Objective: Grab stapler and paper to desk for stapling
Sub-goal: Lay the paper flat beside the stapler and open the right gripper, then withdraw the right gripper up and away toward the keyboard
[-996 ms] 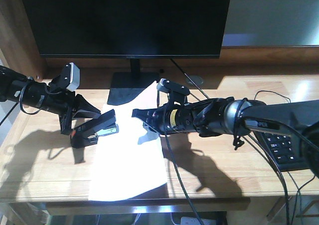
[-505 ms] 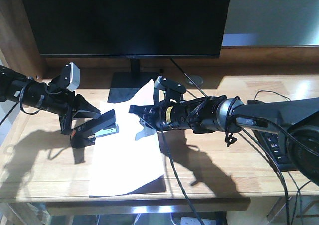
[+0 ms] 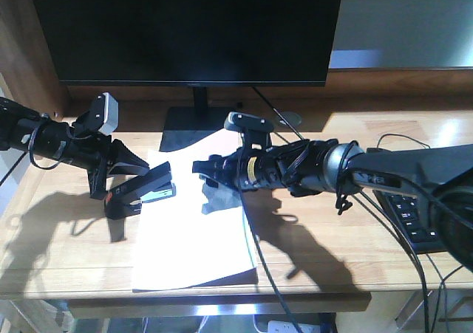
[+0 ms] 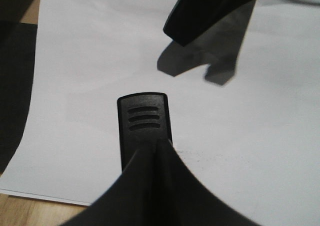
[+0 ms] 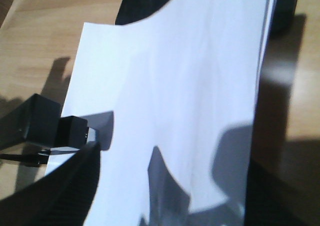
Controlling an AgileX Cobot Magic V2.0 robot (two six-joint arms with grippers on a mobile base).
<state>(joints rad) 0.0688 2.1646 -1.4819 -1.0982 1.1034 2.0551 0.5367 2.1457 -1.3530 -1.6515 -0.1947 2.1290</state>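
Observation:
The black stapler (image 3: 144,191) lies at the left edge of the white paper (image 3: 192,244), its front end over the sheet, on the light-wood desk (image 3: 325,244). My left gripper (image 3: 122,189) is shut on the stapler's rear. In the left wrist view the fingers meet (image 4: 156,146) on the stapler's ribbed black end (image 4: 142,118), with paper (image 4: 250,151) beneath. My right gripper (image 3: 203,169) hovers open over the sheet's upper middle, nothing between its fingers. In the right wrist view it (image 5: 175,161) spans the paper (image 5: 190,75), and the stapler's tip (image 5: 50,123) shows at left.
A large black monitor (image 3: 185,30) on its stand (image 3: 196,130) rises just behind the paper. A black keyboard (image 3: 421,222) sits at the right, with cables (image 3: 259,274) trailing over the desk's front edge. The paper's near edge reaches that front edge.
The paper's raised fold near my right gripper has dropped and the sheet now lies flatter, its near right corner further right. The right gripper has moved slightly. The left arm and stapler are still.

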